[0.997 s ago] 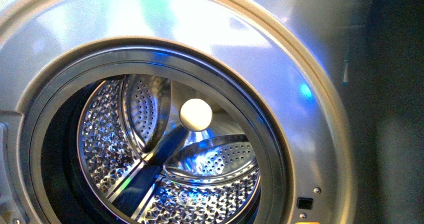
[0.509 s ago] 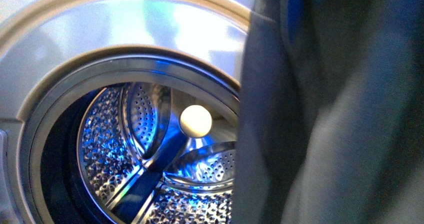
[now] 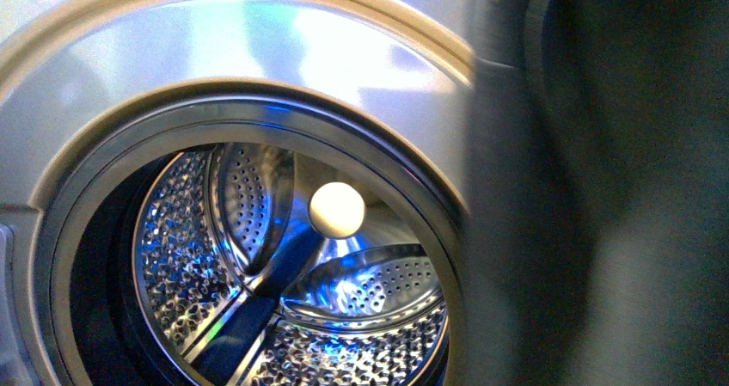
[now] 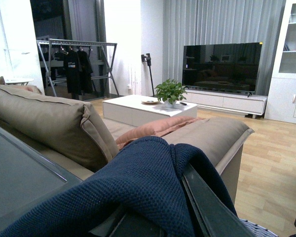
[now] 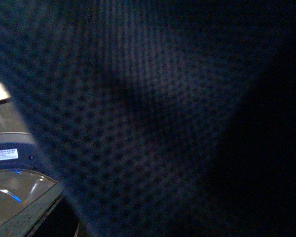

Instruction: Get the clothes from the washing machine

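Note:
The washing machine [image 3: 258,51] fills the front view, its round opening showing the perforated steel drum [image 3: 185,257] with no cloth visible inside. Dark clothes [image 3: 602,197] hang close to the camera and hide the machine's right side. In the left wrist view, navy knit clothes [image 4: 123,182] drape over my left gripper [image 4: 175,200], which is shut on them; one dark finger [image 4: 207,210] shows beside the fabric. The right wrist view is almost wholly covered by navy clothes [image 5: 153,108]; my right gripper is shut on them and partly hidden behind the cloth.
A beige sofa [image 4: 49,118], a white coffee table [image 4: 138,106] with a plant, a TV [image 4: 222,66] and a clothes rack [image 4: 76,61] lie beyond the left gripper. A woven rim [image 4: 259,229] shows below it. A labelled corner of the machine [image 5: 10,158] peeks past the cloth.
A second ago no cloth blocked the front view. Dark clothes then swung in over its right half, and their edge has now shifted a little to the right, uncovering more of the door ring.

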{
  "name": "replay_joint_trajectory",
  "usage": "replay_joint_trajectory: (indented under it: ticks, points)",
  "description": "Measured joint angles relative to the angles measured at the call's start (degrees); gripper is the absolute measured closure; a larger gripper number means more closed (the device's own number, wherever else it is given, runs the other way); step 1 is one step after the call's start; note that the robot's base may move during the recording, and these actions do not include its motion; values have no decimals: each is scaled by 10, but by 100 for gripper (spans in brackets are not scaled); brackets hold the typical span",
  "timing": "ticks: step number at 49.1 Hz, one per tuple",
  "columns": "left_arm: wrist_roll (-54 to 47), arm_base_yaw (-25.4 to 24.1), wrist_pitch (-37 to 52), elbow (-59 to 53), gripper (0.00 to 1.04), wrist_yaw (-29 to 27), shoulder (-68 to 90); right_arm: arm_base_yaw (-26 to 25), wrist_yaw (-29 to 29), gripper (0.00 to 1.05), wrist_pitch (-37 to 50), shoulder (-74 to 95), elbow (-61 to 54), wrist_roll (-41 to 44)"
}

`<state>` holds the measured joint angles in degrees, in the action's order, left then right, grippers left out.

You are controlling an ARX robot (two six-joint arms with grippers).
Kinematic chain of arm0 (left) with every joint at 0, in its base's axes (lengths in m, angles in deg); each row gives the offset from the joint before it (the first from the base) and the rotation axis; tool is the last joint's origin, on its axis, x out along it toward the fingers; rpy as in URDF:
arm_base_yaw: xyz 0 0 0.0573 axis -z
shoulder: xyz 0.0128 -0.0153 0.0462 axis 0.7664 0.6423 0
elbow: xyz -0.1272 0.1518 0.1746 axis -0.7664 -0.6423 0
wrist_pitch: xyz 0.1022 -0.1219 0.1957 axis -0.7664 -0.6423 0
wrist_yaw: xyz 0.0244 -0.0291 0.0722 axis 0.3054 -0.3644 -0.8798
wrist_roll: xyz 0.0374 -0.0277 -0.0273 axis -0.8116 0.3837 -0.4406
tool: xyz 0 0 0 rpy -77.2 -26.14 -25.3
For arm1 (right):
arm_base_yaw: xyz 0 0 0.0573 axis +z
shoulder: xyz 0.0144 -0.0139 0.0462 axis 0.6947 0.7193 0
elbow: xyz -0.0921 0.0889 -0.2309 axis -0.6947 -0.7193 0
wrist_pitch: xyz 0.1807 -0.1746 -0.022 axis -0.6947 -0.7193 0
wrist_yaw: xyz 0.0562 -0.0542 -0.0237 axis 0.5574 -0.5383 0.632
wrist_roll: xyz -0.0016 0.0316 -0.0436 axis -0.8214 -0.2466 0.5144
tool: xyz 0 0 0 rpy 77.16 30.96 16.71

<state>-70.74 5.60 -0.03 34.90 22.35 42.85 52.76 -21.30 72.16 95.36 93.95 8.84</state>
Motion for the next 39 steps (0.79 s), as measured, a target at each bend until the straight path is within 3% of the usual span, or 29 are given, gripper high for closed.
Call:
replay_joint_trajectory:
  ticks: [19,29,39]
  points:
    - [-2,0,0,0,99,-1,0,114,-126,8,99,158,37,70]
    - [-2,0,0,0,99,-2,0,142,-178,8,139,224,72,80]
    - [-2,0,0,0,99,-1,0,149,-191,8,165,265,102,90]
